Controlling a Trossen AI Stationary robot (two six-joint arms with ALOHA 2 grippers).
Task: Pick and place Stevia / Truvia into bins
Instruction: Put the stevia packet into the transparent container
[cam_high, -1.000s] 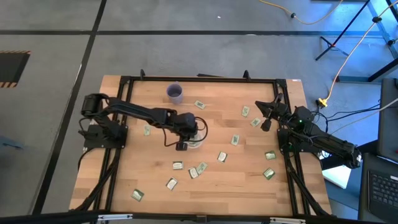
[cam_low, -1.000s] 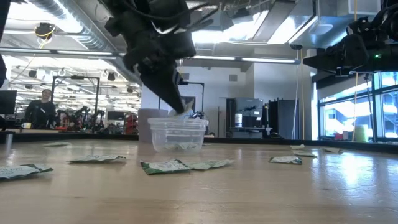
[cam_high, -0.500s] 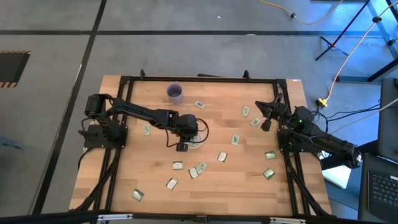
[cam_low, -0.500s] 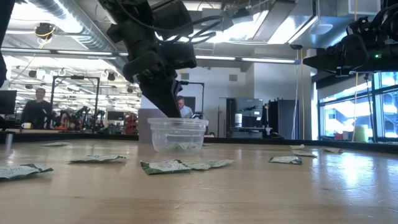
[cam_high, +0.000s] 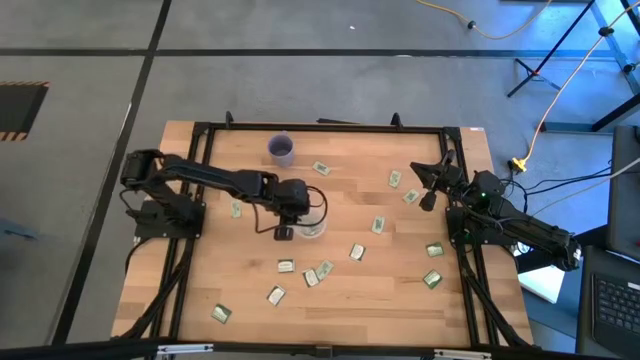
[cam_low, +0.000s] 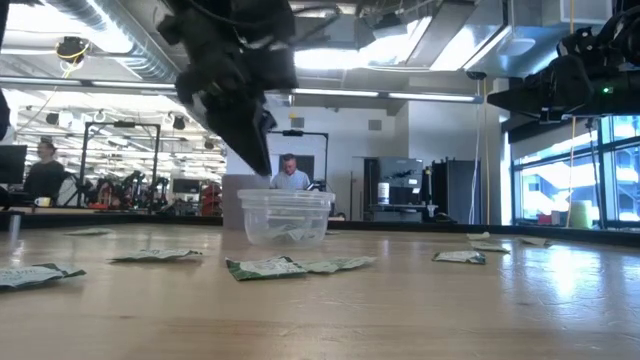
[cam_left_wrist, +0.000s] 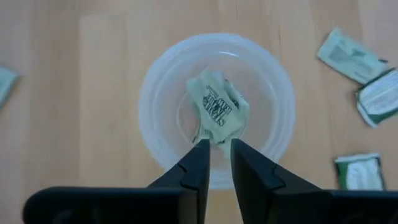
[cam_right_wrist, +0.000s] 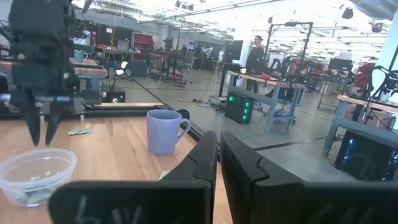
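Hovering over clear cup near table middle: left gripper, fingers w/ small gap, holding nothing. Crumpled Stevia packet lies inside cup, below fingertips, not touching. More packets lie flat on wood table, right of cup & near side, apart from cup. Purple cup stands at far side, well apart. Right gripper waits at right edge, fingers almost shut, nothing betw. them. Person stands in room behind.
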